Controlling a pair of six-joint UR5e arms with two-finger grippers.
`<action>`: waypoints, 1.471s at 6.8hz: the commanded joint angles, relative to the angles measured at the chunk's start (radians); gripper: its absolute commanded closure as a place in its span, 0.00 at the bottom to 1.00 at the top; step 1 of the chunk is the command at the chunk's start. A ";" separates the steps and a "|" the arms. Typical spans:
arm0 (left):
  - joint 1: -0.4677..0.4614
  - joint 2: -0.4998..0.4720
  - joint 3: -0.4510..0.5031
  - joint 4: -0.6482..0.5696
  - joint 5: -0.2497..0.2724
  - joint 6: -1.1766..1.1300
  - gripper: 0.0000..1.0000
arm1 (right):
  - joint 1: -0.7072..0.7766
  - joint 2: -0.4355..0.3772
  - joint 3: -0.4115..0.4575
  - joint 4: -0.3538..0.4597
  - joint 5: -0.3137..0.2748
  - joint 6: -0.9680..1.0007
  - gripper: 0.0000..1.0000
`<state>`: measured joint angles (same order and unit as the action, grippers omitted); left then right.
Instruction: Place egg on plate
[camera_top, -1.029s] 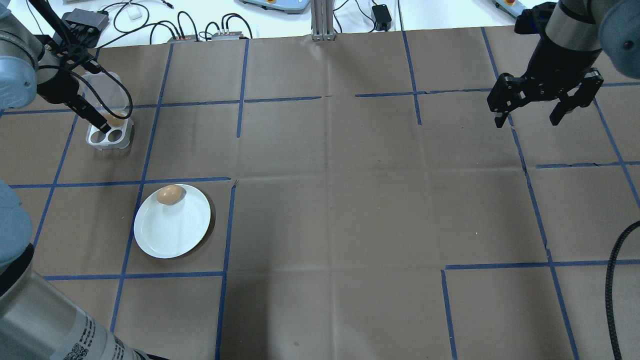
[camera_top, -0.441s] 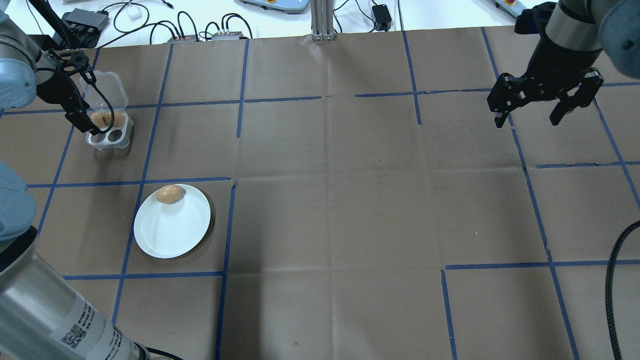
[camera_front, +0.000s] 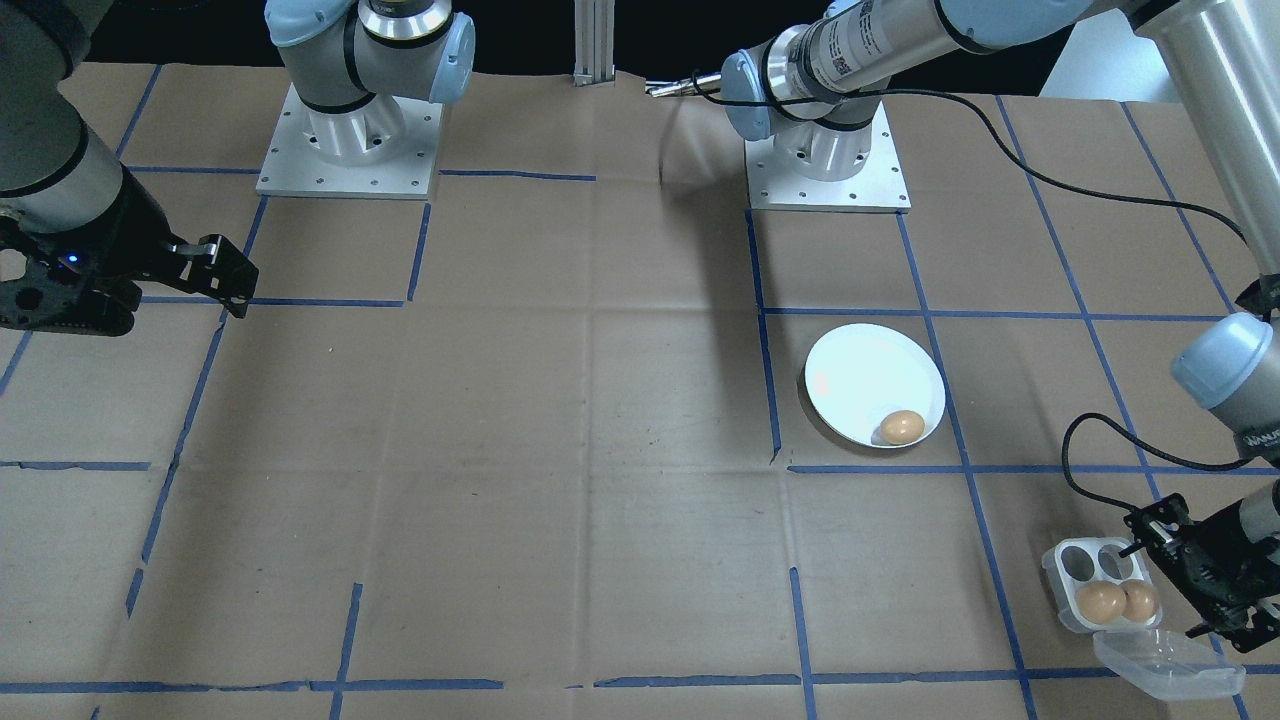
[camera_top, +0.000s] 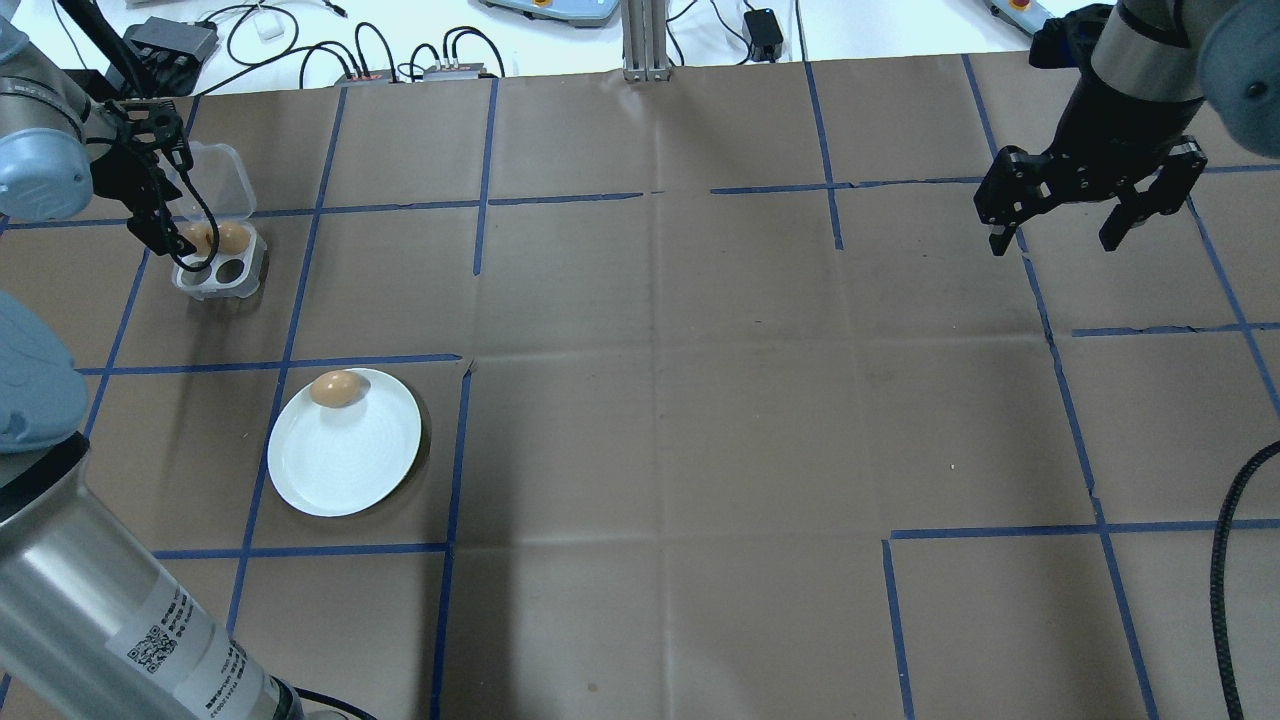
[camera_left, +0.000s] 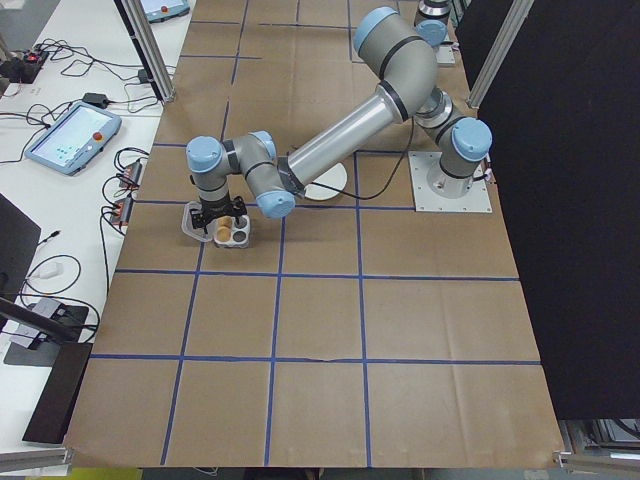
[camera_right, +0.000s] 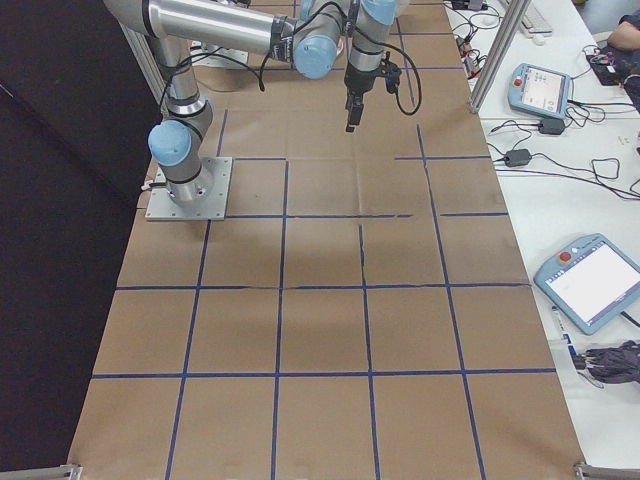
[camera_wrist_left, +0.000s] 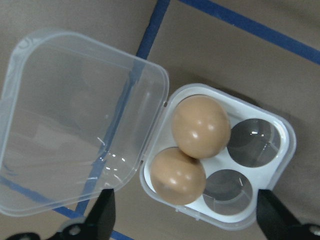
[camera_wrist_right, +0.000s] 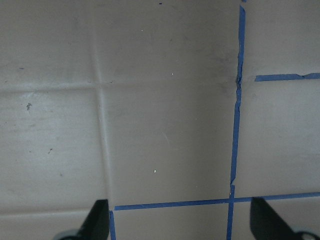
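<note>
A brown egg lies at the far rim of the round white plate on the left of the table. Two more eggs sit in the small white four-hole tray, its clear lid folded open. My left gripper hangs open just above that tray, holding nothing. My right gripper is open and empty, high over the far right of the table.
Brown paper with blue tape lines covers the table. Cables and small boxes lie along the far edge. A metal post stands at the far middle. A black cable hangs at the right edge.
My left gripper has shifted farther out and down over the tray, so both eggs in the tray now show. The plate's egg and the right arm have not moved.
</note>
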<state>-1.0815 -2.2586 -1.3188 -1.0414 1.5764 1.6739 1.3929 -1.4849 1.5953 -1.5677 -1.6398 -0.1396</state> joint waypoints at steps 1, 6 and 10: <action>0.000 -0.010 -0.005 0.004 -0.002 0.046 0.01 | 0.000 0.000 0.000 0.000 0.000 0.000 0.00; 0.009 -0.041 0.000 -0.012 -0.006 0.087 0.02 | 0.000 0.000 0.000 0.000 0.000 0.000 0.00; 0.011 -0.042 0.003 -0.019 -0.038 0.086 0.08 | 0.000 0.000 0.000 0.000 0.000 0.000 0.00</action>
<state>-1.0708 -2.3013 -1.3158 -1.0596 1.5595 1.7595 1.3929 -1.4849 1.5953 -1.5678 -1.6398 -0.1396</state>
